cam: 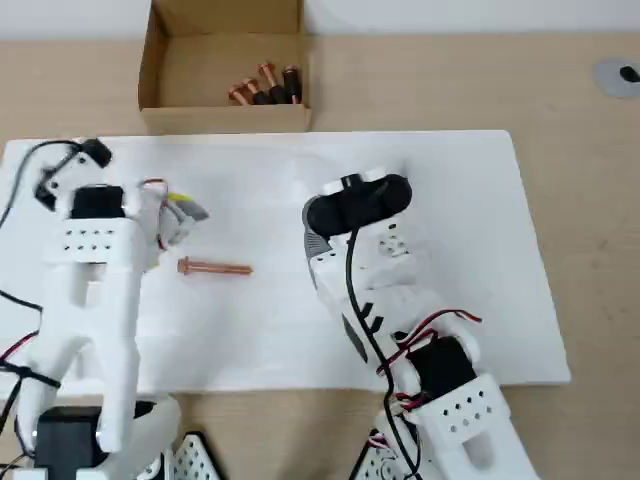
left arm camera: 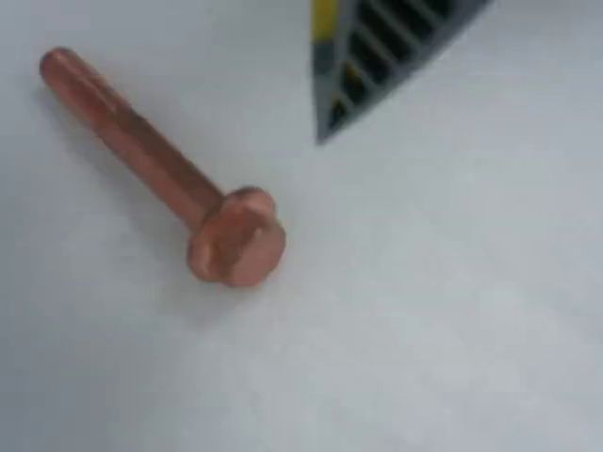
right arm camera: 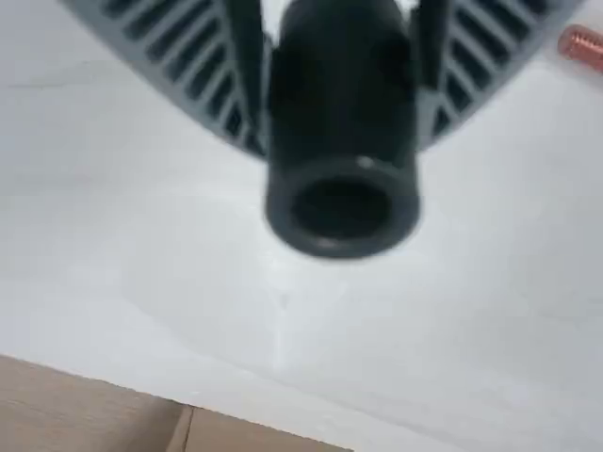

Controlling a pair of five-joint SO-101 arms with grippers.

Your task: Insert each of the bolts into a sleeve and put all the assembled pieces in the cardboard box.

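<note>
The right gripper point(right arm camera: 339, 66) has its fingers point(right arm camera: 179, 56) clenched on a black sleeve point(right arm camera: 341, 160) (its rear end is lost between them). One copper bolt point(cam: 215, 267) lies flat on the white sheet point(cam: 460, 200), just beside the left gripper point(cam: 185, 213); that one is not clenched on it. Assembled pieces point(cam: 265, 88), hard to count, lie in the cardboard box point(cam: 150, 70).

A wooden table point(cam: 580, 180) carries a white board point(cam: 450, 200), an open cardboard box point(cam: 155, 70) just behind the board, and a grey disc point(cam: 612, 77) at the far right edge. One copper bolt point(cam: 214, 267) lies flat on the board.
</note>
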